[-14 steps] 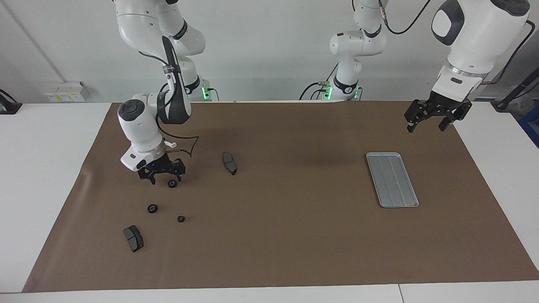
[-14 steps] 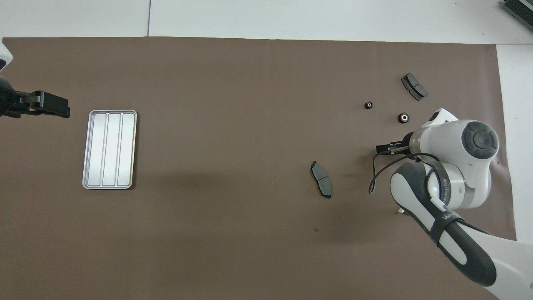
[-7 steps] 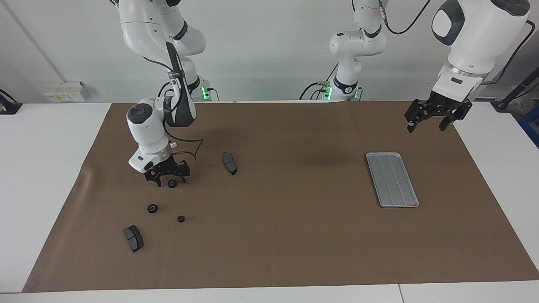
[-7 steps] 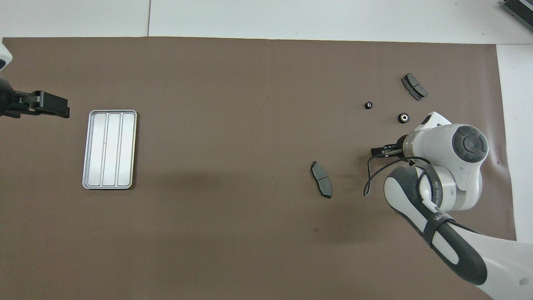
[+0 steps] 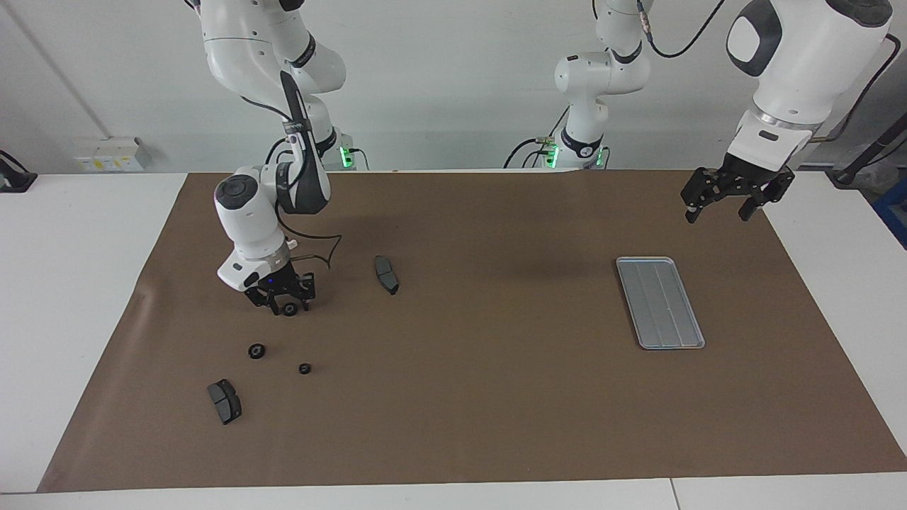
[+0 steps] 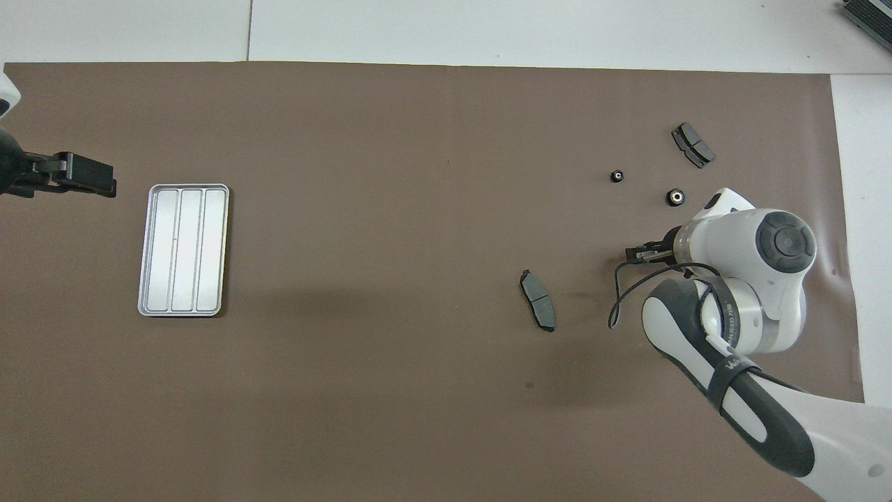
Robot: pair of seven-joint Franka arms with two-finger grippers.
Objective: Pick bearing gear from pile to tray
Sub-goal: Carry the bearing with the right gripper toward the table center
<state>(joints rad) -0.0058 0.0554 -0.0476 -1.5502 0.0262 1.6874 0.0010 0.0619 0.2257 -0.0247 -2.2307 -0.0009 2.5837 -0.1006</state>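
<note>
1. The gear (image 5: 289,309) I am after lies on the brown mat (image 5: 468,397) at the right arm's end of the table, between the fingers of my right gripper (image 5: 283,303), which is down at the mat around it.
2. Those fingers are not yet clenched on the gear but merely flank it; from overhead my wrist hides it.
3. Two more black gears lie farther from me: a larger one (image 5: 256,350) and a smaller one (image 5: 305,368), apart from each other.
4. One brake pad (image 5: 224,401) lies farther out still; another brake pad (image 5: 386,274) lies beside my right gripper, toward the middle of the table.
5. The tray (image 5: 660,302) sits well apart, at the left arm's end, with nothing in it.
6. My left gripper (image 5: 724,198) waits in the air, fingers spread, holding nothing.
</note>
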